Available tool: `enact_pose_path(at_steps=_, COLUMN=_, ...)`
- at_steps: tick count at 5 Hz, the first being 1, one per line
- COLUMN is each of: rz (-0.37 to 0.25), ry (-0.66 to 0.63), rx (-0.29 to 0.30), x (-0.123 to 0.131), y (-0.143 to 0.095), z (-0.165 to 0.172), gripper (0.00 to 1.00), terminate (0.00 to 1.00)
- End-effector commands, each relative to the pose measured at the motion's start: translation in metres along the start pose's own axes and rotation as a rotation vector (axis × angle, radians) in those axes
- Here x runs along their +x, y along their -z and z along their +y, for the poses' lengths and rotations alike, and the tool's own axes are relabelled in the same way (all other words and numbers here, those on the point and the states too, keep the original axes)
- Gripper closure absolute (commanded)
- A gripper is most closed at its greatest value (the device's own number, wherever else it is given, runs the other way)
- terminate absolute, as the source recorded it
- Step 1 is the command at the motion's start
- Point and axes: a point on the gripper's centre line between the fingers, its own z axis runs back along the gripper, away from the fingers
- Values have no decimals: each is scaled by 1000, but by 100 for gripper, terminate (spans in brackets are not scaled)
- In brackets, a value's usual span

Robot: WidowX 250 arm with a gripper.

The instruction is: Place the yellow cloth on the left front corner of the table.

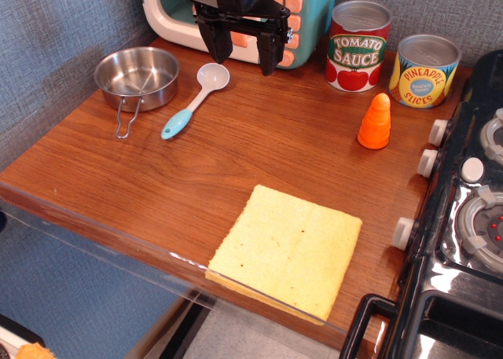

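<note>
The yellow cloth lies flat on the brown wood-grain table, at the front edge toward the right, its near corner slightly over the clear plastic strip. My gripper hangs at the back of the table, far behind the cloth and above the tabletop, in front of the toy microwave. Its two black fingers stand apart with nothing between them.
A steel bowl sits at the back left, a white and blue spoon beside it. A tomato sauce can, a pineapple can and an orange cone stand at the back right. A black toy stove borders the right side.
</note>
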Motion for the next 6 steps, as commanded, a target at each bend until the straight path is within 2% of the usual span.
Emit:
enact_pose_path(at_steps=1, rz=0, ry=0, rx=0, x=0, y=0, z=0, gripper=0, terminate=0)
enact_pose_path(at_steps=2, rz=-15, ry=30, rx=-24, x=-12, y=-3, z=-29, gripper=0, terminate=0)
enact_pose_path(at_steps=3, rz=-15, ry=15, rx=-53, x=-36, y=-10, z=-57, gripper=0, terminate=0)
enact_pose_path(at_steps=4, rz=29, ry=19, rx=-35, x=-73, y=-16, z=-97, gripper=0, terminate=0)
enact_pose_path(at_steps=5, rz=86, ry=36, rx=54, x=-104, y=-17, z=-126, gripper=0, terminate=0)
enact_pose_path(at_steps=6, rz=107, ry=3, rx=101, x=-129, y=-6, z=-138, gripper=0, terminate=0)
